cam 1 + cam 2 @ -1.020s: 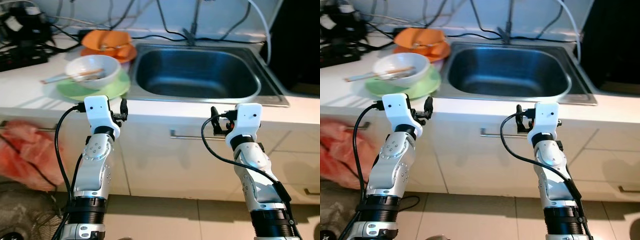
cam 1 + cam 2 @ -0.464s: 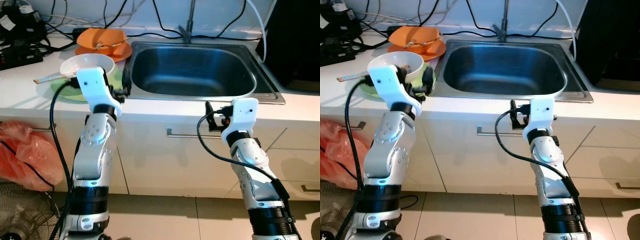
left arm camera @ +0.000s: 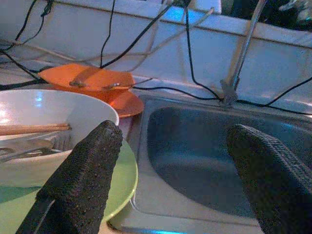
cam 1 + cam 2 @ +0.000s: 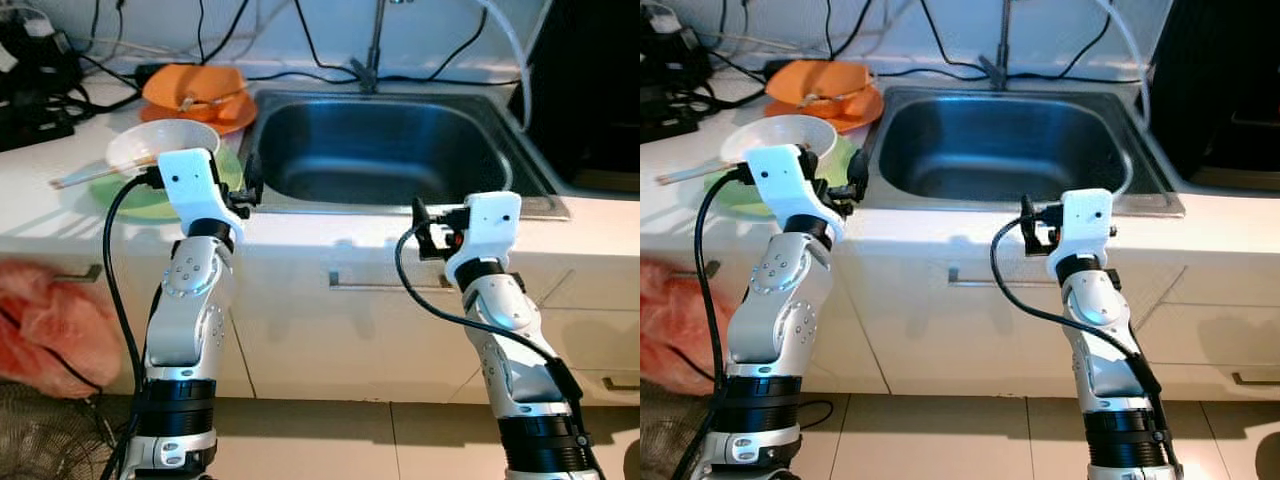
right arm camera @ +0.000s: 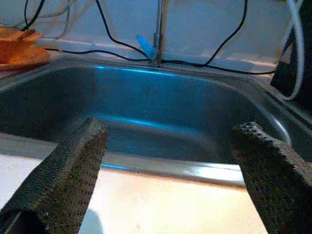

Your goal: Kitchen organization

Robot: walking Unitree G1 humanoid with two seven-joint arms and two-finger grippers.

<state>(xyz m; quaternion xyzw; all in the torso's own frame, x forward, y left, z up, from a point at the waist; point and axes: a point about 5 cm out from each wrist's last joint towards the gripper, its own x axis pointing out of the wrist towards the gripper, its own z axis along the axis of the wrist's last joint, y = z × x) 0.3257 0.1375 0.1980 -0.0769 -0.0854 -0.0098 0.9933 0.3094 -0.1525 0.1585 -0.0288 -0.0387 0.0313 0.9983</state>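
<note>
A white bowl [image 4: 165,145] with chopsticks [image 4: 85,177] in it sits on a green plate [image 4: 135,200] on the counter, left of the steel sink [image 4: 390,150]. Behind it lie stacked orange dishes [image 4: 195,90]. My left gripper [image 4: 250,188] is open at the counter's front edge, just right of the green plate; the left wrist view shows the bowl [image 3: 48,122] beside one finger. My right gripper [image 4: 420,225] is open and holds nothing. It hovers at the counter edge in front of the sink basin [image 5: 165,107].
A faucet [image 4: 372,40] and several cables run along the back wall. Black electrical gear [image 4: 30,100] crowds the far left of the counter. A red plastic bag [image 4: 50,320] hangs below the counter at left. A drawer handle [image 4: 370,285] is on the cabinet front.
My left gripper has risen from the counter edge to beside the green plate. The right arm has barely moved. The camera view has shifted slightly.
</note>
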